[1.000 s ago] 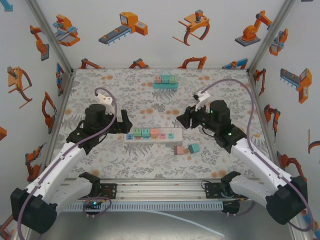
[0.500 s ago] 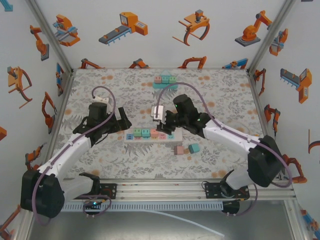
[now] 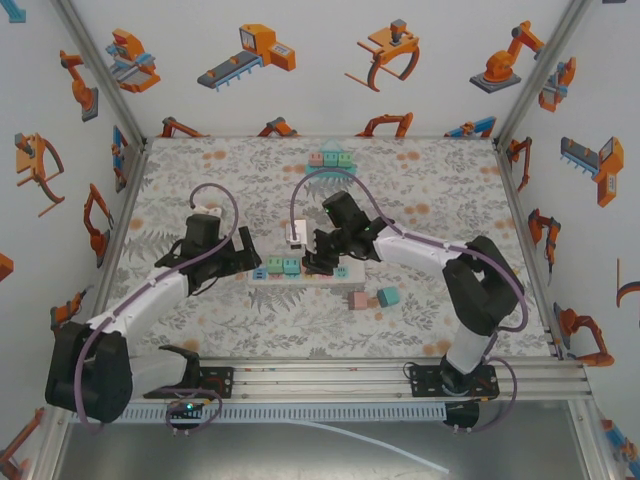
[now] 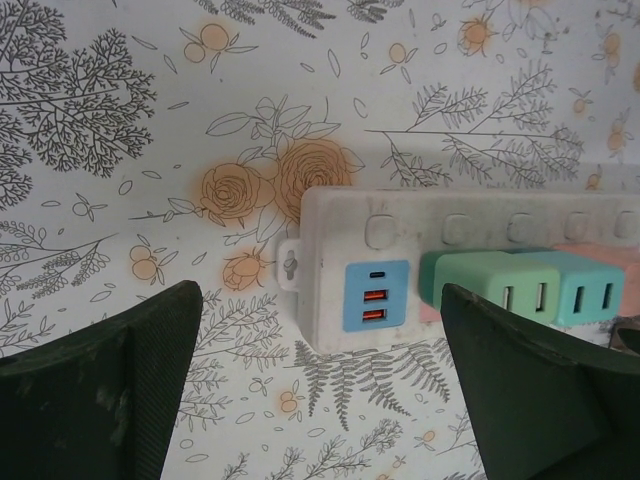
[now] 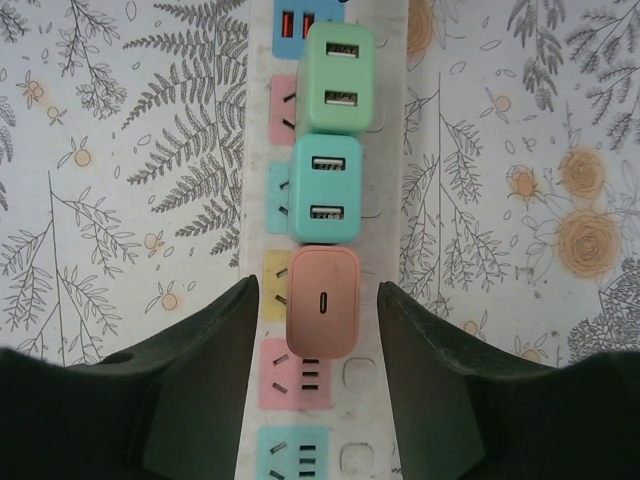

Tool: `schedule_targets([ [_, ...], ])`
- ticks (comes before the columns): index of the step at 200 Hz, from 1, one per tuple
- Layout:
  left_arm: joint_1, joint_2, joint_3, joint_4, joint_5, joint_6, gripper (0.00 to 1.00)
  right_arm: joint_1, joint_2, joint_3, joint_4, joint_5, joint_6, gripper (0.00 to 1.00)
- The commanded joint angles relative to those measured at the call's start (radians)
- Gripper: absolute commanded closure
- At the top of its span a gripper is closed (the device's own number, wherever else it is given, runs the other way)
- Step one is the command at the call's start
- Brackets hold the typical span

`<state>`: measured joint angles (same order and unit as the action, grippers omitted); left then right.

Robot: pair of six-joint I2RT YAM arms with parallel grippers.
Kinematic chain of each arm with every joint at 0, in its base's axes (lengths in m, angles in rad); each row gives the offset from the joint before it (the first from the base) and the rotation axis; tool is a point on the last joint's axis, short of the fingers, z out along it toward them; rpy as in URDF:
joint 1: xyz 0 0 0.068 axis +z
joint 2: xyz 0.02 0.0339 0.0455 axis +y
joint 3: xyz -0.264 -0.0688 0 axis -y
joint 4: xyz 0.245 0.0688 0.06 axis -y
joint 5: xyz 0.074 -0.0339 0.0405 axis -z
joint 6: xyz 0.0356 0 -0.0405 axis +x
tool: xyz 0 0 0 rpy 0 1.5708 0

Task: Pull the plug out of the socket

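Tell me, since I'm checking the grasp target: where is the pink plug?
Right wrist view, centre: the pink plug sits in the power strip, next to the teal plug, between the right fingers, with gaps on both sides.

Power strip (image 3: 305, 272) lies crosswise mid-table (image 3: 200, 180). On it, 3 in a row from USB end: 1st plug (image 5: 338, 78), 2nd plug (image 5: 324, 187), 3rd plug (image 5: 323, 300), packed side by side. L gripper (image 4: 320, 295) straddles strip's left end; R gripper (image 5: 320, 300) straddles 3rd plug. Loose plug (image 3: 358, 300) w/ other loose plug (image 3: 388, 297) to its right, front-right of strip. Back strip (image 3: 331, 173) at rear centre.
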<state>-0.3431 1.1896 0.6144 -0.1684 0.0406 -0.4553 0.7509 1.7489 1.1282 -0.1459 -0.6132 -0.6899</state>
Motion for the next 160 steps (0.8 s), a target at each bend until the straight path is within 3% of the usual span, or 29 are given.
schedule_targets([
  [1, 0.007, 0.037, 0.000, -0.004, 0.006, 0.008, 0.04, 0.008, 0.022, 0.033, -0.018, -0.014, -0.016, 0.53],
  [101, 0.006, 0.205, 0.030, -0.033, -0.031, -0.054, 0.20, 0.008, 0.041, 0.033, -0.028, 0.014, -0.016, 0.64],
  [160, 0.000, 0.188, 0.013, -0.100, -0.043, -0.037, 0.22, 0.008, 0.034, 0.049, -0.009, 0.005, 0.019, 0.71],
])
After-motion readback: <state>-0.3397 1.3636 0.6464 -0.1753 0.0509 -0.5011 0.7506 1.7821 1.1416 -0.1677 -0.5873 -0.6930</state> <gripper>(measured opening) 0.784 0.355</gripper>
